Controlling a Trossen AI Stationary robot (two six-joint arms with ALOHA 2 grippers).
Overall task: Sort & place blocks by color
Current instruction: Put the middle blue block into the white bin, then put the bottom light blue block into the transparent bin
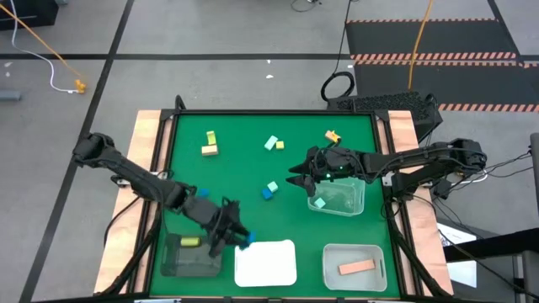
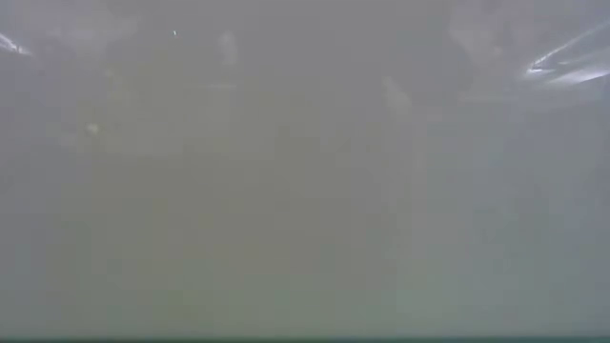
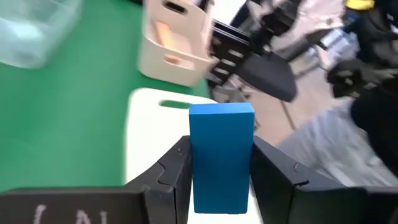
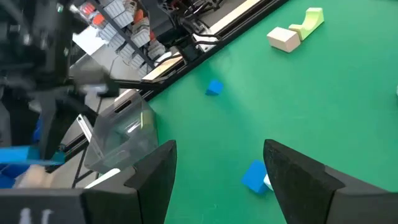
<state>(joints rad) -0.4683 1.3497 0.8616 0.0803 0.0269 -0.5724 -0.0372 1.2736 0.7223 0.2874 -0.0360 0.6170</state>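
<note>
Left gripper [image 1: 237, 236] near the table's [image 1: 253, 172] front edge, between dark tray [image 1: 173, 263] and white tray [image 1: 266, 268], clenched on a blue block [image 3: 221, 155]. Yellow-green block [image 1: 190, 241] inside the dark tray. More blocks [image 1: 210, 143] scattered toward the far edge and centre. Right gripper [image 1: 301, 178] mid-table beside the clear tray [image 1: 347, 202], fingers spread, grasping nothing.

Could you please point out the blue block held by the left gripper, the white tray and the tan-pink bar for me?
blue block [image 3: 221, 155]: left wrist view, middle of its front face.
white tray [image 1: 266, 268]: high view, bare middle of its surface.
tan-pink bar [image 1: 357, 267]: high view, middle of its top.
</note>
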